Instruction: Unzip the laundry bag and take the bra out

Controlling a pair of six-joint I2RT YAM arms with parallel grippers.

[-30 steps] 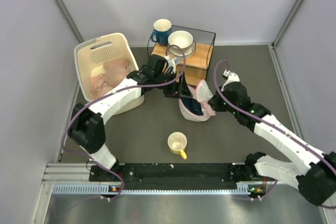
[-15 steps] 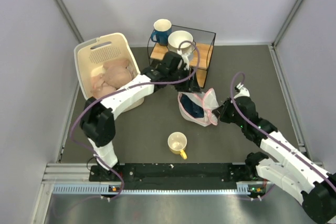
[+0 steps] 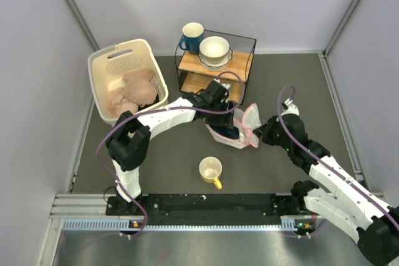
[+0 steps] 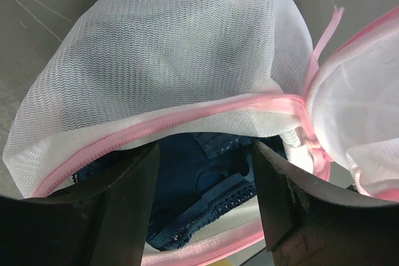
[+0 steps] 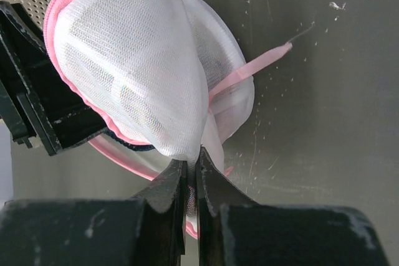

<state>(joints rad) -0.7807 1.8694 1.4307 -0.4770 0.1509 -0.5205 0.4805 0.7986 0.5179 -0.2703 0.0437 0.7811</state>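
Observation:
The laundry bag (image 3: 244, 118), white mesh with a pink zip rim, lies open at mid-table; it also shows in the left wrist view (image 4: 174, 60) and the right wrist view (image 5: 137, 60). Inside lies a dark blue garment with a lace band (image 4: 206, 207), the bra; it is not pink, and it shows from above (image 3: 227, 132). My left gripper (image 3: 224, 121) is open at the bag's mouth, its fingers either side of the blue garment (image 4: 206, 175). My right gripper (image 3: 259, 134) is shut on the bag's upper mesh flap (image 5: 192, 165), holding it up and back.
A cream slotted basket (image 3: 103, 66) with peach cloths stands at the back left. A wire-frame shelf (image 3: 240, 66) with a white bowl (image 3: 214, 50) and a blue mug (image 3: 191, 34) stands behind the bag. A yellow mug (image 3: 211, 171) stands in front of it.
My left gripper has swung from the shelf side down to the bag's open mouth. My right gripper still holds the flap.

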